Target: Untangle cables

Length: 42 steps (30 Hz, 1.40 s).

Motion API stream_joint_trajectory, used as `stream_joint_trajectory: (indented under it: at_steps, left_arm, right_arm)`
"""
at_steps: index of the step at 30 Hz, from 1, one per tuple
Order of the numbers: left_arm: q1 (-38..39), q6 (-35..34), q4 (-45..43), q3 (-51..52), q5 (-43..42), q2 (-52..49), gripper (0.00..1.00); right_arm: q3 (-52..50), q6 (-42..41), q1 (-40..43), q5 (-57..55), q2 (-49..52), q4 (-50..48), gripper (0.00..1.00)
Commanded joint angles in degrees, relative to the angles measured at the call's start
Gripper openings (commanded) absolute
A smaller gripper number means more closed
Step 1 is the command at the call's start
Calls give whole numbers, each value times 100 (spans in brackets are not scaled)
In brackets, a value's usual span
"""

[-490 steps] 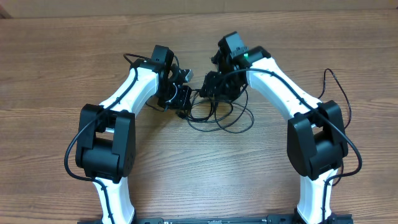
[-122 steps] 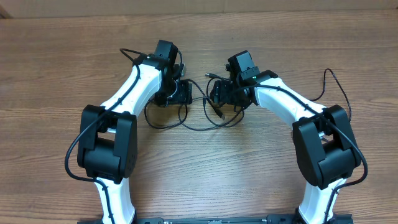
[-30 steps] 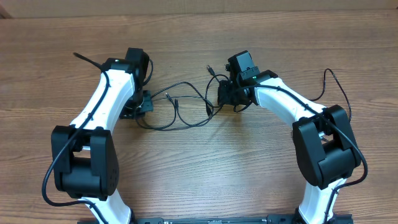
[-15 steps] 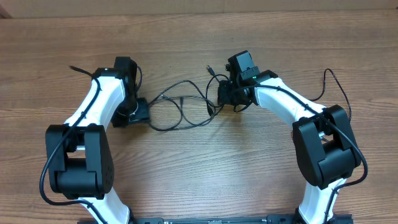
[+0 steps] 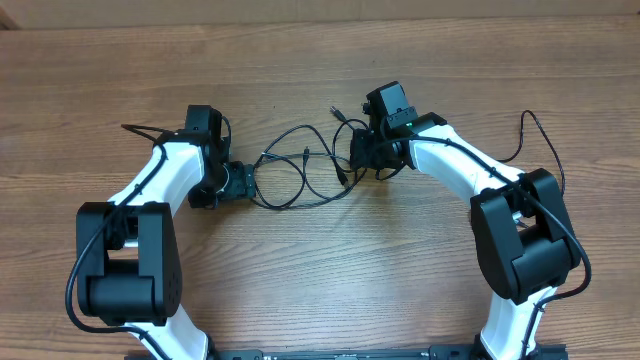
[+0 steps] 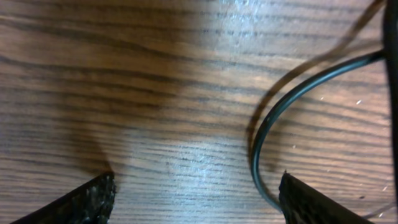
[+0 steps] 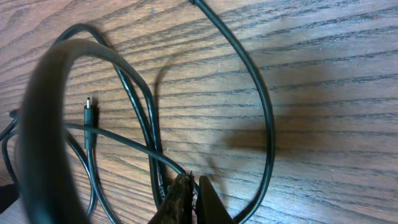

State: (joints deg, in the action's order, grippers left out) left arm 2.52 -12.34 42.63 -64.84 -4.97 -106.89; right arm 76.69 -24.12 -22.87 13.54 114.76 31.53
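Thin black cables [image 5: 300,178] lie in loose loops on the wooden table between my two grippers, with small plugs [image 5: 303,155] at free ends. My left gripper [image 5: 240,185] sits at the left end of the loops and is open. In the left wrist view its gripper [image 6: 196,196] has bare wood between the fingers [image 6: 87,199], and a cable arc [image 6: 261,143] curves just inside the right one. My right gripper [image 5: 355,165] is shut on a cable strand. The right wrist view shows that gripper [image 7: 194,190] pinching a strand [image 7: 149,152] where loops cross, beside a small plug [image 7: 89,106].
The right arm's own thicker wire [image 5: 530,130] loops over the table at the far right. A paler strip runs along the table's far edge [image 5: 320,12]. Both arm bases stand at the near edge.
My left gripper has opened and let go of the cable end, and moved well out to the left. The loops have settled a little to the left. The right arm has moved a little down and sideways.
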Motion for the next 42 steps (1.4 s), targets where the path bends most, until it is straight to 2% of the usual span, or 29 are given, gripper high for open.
stream_joint_trajectory:
  at_steps: [1,3,7,12,17,23,30,33,37,38,40,41,42]
  left_arm:
    - [17,-138,-63,229,-341,-66,77]
    - [-7,-96,278,85,-162,-55,77]
    - [-142,-275,1462,-702,802,-55,79]
    - [-133,-271,2142,-1480,557,-55,80]
    - [-39,-273,1939,-1613,-225,-63,82]
    - [46,-413,1523,-1438,-295,-63,82]
    - [302,-723,835,-776,-546,-66,76]
    - [437,-855,474,-437,-542,-66,67]
    - [627,-894,118,-111,-533,-66,49]
    - [667,-894,96,-74,-525,-66,41]
    - [702,-887,111,-76,-516,-66,11]
    - [702,-887,170,-98,-516,-57,4]
    - [697,-887,262,-149,-516,-55,4]
  right_arm:
    - [20,0,9,4,39,-15,4]
    - [20,0,7,4,39,-13,4]
    - [20,0,7,2,39,-15,4]
    - [20,0,7,4,39,-39,4]
    - [20,0,7,2,39,-55,4]
    - [20,0,7,2,42,-52,4]
    - [17,0,7,2,42,-55,4]
    - [20,0,7,2,42,-55,4]
    - [20,0,7,2,42,-55,4]
    - [20,0,7,2,42,-55,4]
    - [20,0,7,-2,42,-55,4]
    - [20,0,7,-31,42,-52,4]
    - [20,0,7,-61,42,-55,4]
